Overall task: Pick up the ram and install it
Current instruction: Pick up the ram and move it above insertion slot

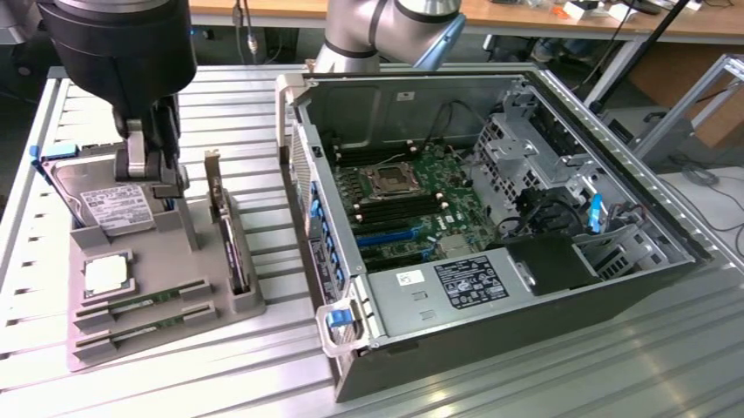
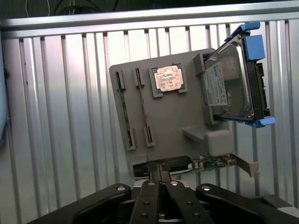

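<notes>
Two ram sticks lie edge-up in the slots of a grey holder tray (image 1: 174, 261): one ram stick (image 1: 131, 305) and a second ram stick (image 1: 138, 326) at its near end. The wrist view shows them as thin strips, ram stick (image 2: 124, 112) and ram stick (image 2: 142, 105). My gripper (image 1: 157, 185) hangs above the tray's far end, between the hard drive and the upright card, well away from the ram. Its fingers (image 2: 150, 186) are pressed together with nothing between them, and the gripper (image 2: 161, 164) is shut.
The tray also holds a hard drive (image 1: 111, 207) in a blue-clipped frame, a silver processor chip (image 1: 104, 274) and an upright dark expansion card (image 1: 229, 239). An open computer case (image 1: 489, 218) with its motherboard (image 1: 419, 200) lies at the exterior view's right, on a ribbed metal table (image 1: 267, 366).
</notes>
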`<state>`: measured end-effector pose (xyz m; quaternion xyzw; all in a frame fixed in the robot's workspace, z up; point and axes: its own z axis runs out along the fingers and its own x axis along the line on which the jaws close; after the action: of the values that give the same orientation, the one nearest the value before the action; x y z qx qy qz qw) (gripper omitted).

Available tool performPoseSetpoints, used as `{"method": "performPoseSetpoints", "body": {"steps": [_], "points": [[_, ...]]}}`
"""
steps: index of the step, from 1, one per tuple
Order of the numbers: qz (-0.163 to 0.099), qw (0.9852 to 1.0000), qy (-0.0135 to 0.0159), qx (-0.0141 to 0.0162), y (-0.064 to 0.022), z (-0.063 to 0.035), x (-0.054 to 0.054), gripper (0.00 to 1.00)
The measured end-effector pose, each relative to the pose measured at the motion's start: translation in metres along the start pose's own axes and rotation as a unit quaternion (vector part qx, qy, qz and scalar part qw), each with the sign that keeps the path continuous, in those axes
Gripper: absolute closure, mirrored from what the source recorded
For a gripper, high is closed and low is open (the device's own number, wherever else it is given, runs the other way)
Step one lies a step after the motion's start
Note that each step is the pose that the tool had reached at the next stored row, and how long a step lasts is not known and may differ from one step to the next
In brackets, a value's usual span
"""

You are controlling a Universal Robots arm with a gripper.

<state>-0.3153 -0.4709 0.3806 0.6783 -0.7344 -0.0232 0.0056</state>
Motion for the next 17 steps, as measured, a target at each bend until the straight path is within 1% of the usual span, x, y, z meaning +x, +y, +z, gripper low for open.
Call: {"method": "performPoseSetpoints", "body": {"steps": [8,9,10,13,17], "points": [[0.000,1.0000,0.0000,0.0000,0.0004,0.0001,0.0002,0.90],[0.000,1.0000,0.0000,0.0001,0.0004,0.0001,0.0004,0.89],[0.000,1.0000,-0.0001,0.0001,0.0003,0.0001,0.0007,0.84],[0.000,1.0000,0.0000,0.0000,0.0003,0.0000,0.0008,0.64],[0.000,1.0000,0.0000,0.0000,0.0016,0.0007,0.0010,0.64]]}}
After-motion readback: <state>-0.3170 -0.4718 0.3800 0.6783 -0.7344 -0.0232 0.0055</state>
